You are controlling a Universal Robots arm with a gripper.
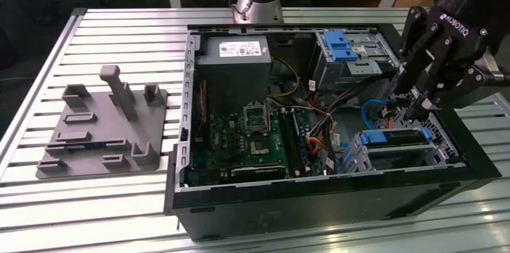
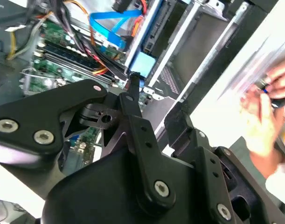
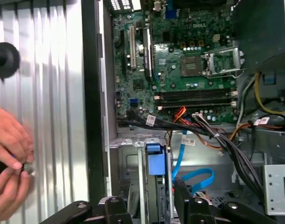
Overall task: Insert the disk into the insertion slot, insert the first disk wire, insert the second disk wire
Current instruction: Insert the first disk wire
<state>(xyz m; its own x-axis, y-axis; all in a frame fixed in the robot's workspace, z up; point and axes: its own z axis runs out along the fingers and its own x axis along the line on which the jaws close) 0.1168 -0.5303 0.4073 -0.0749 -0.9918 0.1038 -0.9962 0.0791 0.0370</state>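
In the exterior view, the computer case (image 1: 319, 202) is set centre-right on the table (image 1: 95, 211), a fixture (image 1: 104, 127) at centre-left. Inside the case, the disk (image 1: 396, 137) is seated in the insertion slot (image 1: 414, 154) at lower right, below the gripper (image 1: 416, 108); the power supply (image 1: 235, 47) is placed at upper centre.

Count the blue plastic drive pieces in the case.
2. A tab on the bay beside the power supply; the carrier around the disk, at the exterior view's right. Cables may hide more.
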